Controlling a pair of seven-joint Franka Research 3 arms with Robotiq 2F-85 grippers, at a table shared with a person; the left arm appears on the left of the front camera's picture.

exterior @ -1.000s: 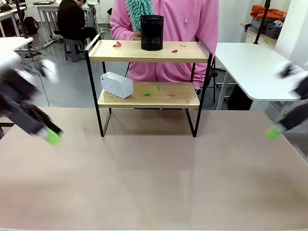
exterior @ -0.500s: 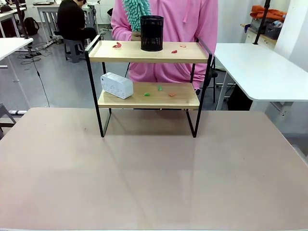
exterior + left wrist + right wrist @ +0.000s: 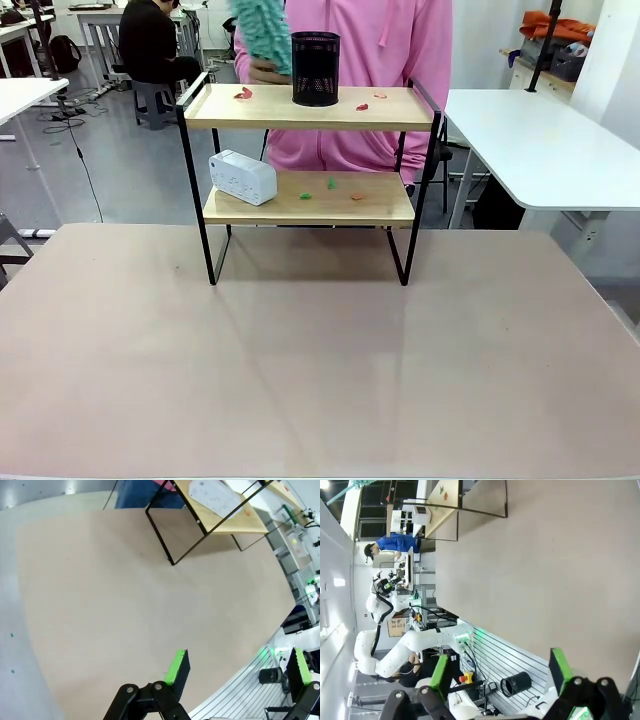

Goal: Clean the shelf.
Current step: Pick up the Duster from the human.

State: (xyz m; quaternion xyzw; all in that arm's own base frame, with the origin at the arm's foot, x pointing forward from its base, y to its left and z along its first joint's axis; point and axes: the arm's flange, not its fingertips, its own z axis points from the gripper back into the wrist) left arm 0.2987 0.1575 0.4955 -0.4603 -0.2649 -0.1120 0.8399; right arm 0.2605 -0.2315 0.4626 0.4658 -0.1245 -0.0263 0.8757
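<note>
1. The shelf [image 3: 280, 110] stands upright at the far middle of the table [image 3: 320, 350], all its black legs on the tabletop.
2. A black mesh cup [image 3: 316, 68] sits near the middle of the top board. Red scraps [image 3: 243, 93] lie on the board to either side of it.
3. A white box [image 3: 243, 176] rests at the left end of the lower board. Two green scraps [image 3: 305, 195] and an orange scrap [image 3: 357, 196] are scattered to its right.
4. A person [image 3: 400, 50] in a pink top stands just behind the shelf. One hand [image 3: 264, 70] holds a fluffy teal duster [image 3: 262, 35] above the top board, just left of the cup. The duster is blurred.
5. The left gripper [image 3: 237, 667] hangs at the table's edge, well apart from the shelf. Its fingers are spread wide, with nothing between them.
6. The right gripper [image 3: 500, 672] is also well away from the shelf. Its fingers are spread wide and hold nothing.
</note>
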